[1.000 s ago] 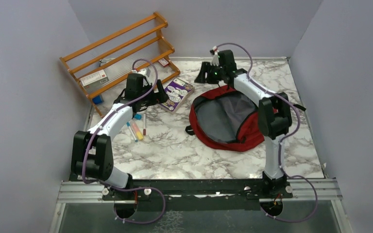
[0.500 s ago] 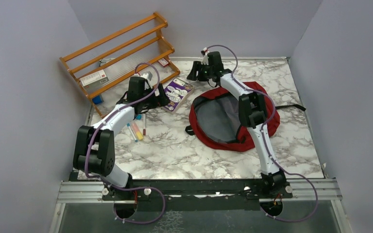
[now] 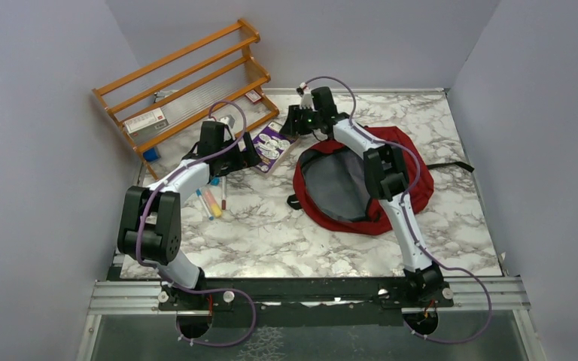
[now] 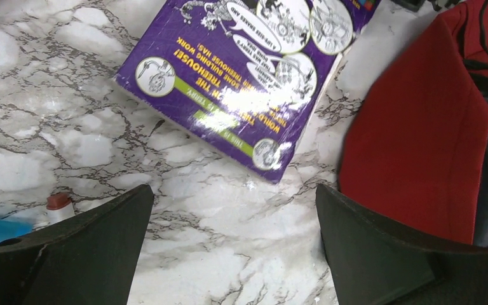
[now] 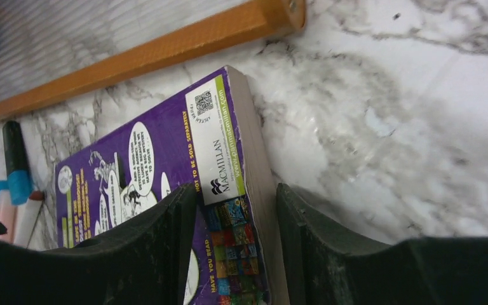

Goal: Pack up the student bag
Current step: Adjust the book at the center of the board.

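The right tool (image 5: 236, 197) is sitting partly open around the edge of the purple book (image 5: 165, 152), pinching or not I cannot tell, so it should be squeezing firmly before lifting toward the red bag (image 3: 420, 184) lying open just beside it.

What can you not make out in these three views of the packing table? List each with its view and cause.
- Left wrist: purple book cut off by the top edge, some print lost in glare.
- Right wrist: whether the right gripper presses the book or only straddles it.
- Top: lining of the student bag partly behind the right arm; box labels on the rack too small.
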Action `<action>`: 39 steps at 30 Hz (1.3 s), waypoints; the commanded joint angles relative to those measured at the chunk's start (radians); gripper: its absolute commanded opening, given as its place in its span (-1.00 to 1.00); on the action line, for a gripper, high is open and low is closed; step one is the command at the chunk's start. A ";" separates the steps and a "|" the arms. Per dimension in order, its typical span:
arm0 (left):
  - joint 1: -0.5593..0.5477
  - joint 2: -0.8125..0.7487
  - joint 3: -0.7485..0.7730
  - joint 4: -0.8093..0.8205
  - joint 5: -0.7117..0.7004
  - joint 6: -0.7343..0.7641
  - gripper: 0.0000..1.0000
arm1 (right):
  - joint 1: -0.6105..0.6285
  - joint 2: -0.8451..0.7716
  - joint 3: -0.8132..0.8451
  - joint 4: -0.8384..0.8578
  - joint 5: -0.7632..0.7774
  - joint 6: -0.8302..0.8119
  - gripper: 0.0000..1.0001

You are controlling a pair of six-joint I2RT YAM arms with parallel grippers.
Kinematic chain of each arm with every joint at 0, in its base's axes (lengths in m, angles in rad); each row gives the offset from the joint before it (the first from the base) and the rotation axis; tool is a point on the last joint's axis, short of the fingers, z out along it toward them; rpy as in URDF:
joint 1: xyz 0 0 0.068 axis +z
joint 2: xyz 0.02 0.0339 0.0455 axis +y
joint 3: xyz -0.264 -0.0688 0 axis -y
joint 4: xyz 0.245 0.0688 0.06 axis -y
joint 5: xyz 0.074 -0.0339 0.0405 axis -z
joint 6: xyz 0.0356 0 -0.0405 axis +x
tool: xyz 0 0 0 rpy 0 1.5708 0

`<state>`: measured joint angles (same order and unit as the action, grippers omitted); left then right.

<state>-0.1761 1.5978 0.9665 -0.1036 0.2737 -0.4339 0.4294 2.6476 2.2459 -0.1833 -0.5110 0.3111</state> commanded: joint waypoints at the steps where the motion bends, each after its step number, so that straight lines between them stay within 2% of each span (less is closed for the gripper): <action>1: 0.013 0.018 0.026 -0.007 0.012 -0.010 0.97 | 0.023 -0.066 -0.142 -0.046 -0.016 -0.054 0.00; 8: 0.025 0.038 0.034 -0.024 0.002 -0.008 0.97 | 0.026 -0.236 -0.397 -0.029 0.074 -0.076 -0.20; 14: 0.032 0.048 0.041 -0.034 0.000 -0.002 0.96 | 0.036 -0.331 -0.514 -0.078 -0.016 -0.140 -0.22; 16: 0.035 0.045 0.043 -0.033 -0.004 0.004 0.96 | 0.037 -0.372 -0.557 -0.071 0.012 -0.152 -0.22; 19: 0.035 0.037 0.057 -0.034 -0.013 0.024 0.96 | 0.038 -0.447 -0.609 -0.017 0.102 -0.154 -0.14; 25: 0.035 0.022 0.146 -0.030 -0.037 0.086 0.96 | 0.038 -0.594 -0.592 0.020 0.245 -0.164 0.12; 29: 0.035 0.101 0.256 -0.038 0.013 0.141 0.95 | 0.037 -0.689 -0.602 0.012 0.276 -0.134 0.16; 33: 0.035 0.231 0.380 -0.061 0.074 0.186 0.91 | 0.051 -0.761 -0.681 0.015 0.207 -0.031 0.09; 39: 0.032 0.385 0.519 -0.102 0.177 0.247 0.86 | 0.178 -0.846 -0.845 0.055 0.249 0.092 0.07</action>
<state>-0.1459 1.9003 1.4132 -0.1581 0.3450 -0.2584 0.5095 1.8210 1.4982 -0.1390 -0.2909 0.2958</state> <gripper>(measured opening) 0.943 0.536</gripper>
